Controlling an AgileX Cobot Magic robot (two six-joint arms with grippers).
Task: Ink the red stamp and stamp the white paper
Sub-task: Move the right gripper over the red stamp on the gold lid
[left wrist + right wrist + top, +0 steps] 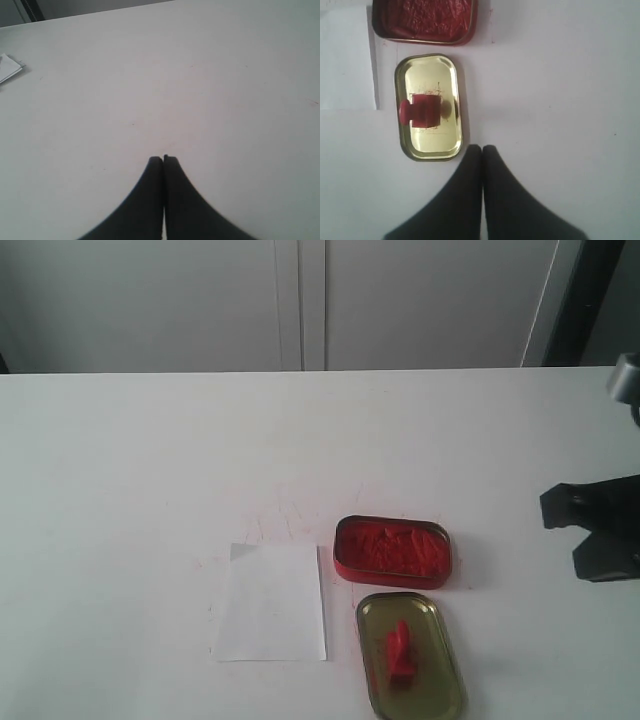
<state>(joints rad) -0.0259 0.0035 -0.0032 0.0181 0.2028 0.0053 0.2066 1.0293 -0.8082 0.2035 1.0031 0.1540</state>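
Over on the white table point(150, 460) an open red ink tin point(392, 551) is sitting with its red pad showing. A gold lid point(435, 640) is lying flat just beside the tin, on its near side in the exterior view, with a narrow strip of table between them. The red stamp point(400, 652) is resting on that lid, about in its middle; whether it is standing or lying on its side I cannot tell. The white paper point(270, 602) is lying flat just beside the tin too, off its left end, apart from both the tin and the lid, one corner creased. The right gripper point(482, 147) is hanging well apart from the tin, out to the right, its fingers pressed together and holding nothing. The left gripper point(163, 159) is hovering over bare table with its fingers likewise together, empty.
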